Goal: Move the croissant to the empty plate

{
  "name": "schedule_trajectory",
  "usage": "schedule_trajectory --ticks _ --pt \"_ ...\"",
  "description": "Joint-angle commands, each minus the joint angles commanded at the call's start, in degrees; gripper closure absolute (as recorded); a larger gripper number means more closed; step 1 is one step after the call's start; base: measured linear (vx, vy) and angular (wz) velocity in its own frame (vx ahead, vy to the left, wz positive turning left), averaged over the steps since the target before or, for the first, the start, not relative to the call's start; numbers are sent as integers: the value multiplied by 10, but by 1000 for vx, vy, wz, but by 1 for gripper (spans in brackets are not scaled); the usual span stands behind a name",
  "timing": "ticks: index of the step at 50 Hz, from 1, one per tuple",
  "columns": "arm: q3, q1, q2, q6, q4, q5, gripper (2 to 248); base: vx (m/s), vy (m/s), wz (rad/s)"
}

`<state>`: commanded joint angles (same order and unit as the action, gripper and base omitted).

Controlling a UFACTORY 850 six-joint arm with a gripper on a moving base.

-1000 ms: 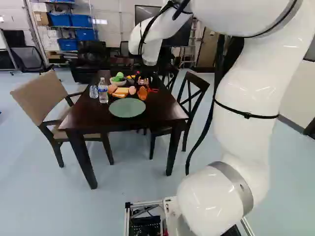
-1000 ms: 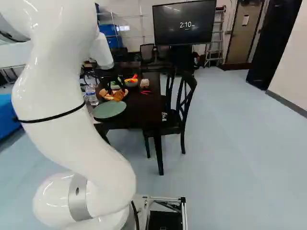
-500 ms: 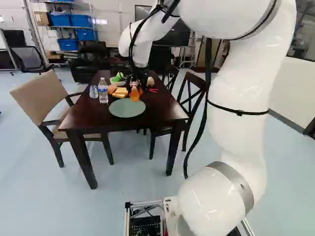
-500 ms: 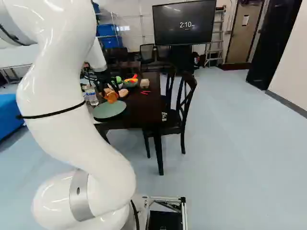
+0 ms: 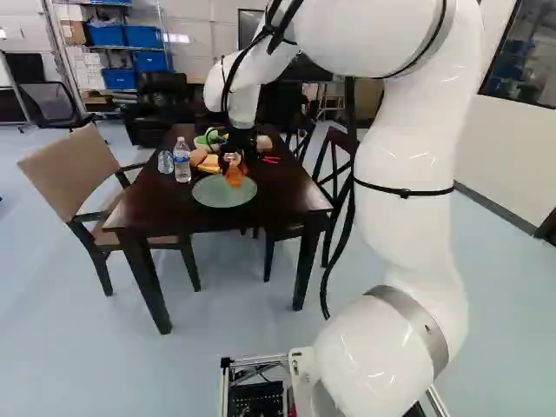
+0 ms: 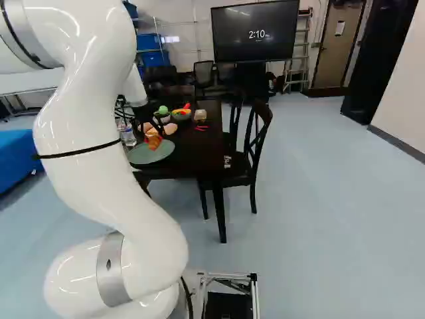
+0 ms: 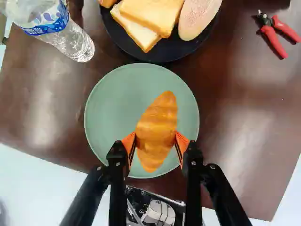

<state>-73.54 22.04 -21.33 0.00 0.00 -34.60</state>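
Pale blue floor (image 5: 78,347) goes all around the dark brown surface (image 5: 143,204), and a tan chair (image 5: 69,174) stands by its left edge in the left base view. I have the croissant (image 7: 157,134) pinched between my orange-tipped fingers (image 7: 129,145), one on each side. It is over the green plate (image 7: 106,108), which sits close to the near edge of the surface. The croissant doesn't touch the plate but hangs just over it.

Most of the job looks done: the croissant is picked up and over the right plate. What's left, I think, is to set it down softly, let go and back away. If I let go too high, it might roll.

Nothing else is on the green plate. Just past it, farther from the near edge, a dark plate (image 7: 162,56) holds bread slices (image 7: 150,16) and a pinkish tan oval food (image 7: 200,16). Farther in, one bowl (image 6: 163,120) has something green, and another bowl (image 6: 179,119) has red and yellow food.
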Motion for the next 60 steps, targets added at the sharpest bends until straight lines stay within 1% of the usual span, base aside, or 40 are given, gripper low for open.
schedule_trajectory --ticks 18,24,25,29,30,34,35,39,40,45,46,60 --pt "-6 0 -29 0 0 0 123 0 0 0" --pt "-6 0 -29 0 0 0 123 0 0 0" --pt "-6 0 -29 0 0 0 114 0 0 0" --pt "-6 0 -29 0 0 0 114 0 0 0" --pt "-6 0 -29 0 0 0 83 0 0 0" --pt "-6 0 -29 0 0 0 83 0 0 0" --pt "-6 0 -29 0 0 0 50 0 0 0" --pt "-6 0 -29 0 0 0 50 0 0 0" --pt "-6 0 -29 0 0 0 16 0 0 0" --pt "-3 -4 -23 0 0 0 16 0 0 0" --pt "-2 -5 -22 0 0 0 3 0 0 0" --pt "17 -28 10 0 0 0 3 0 0 0"
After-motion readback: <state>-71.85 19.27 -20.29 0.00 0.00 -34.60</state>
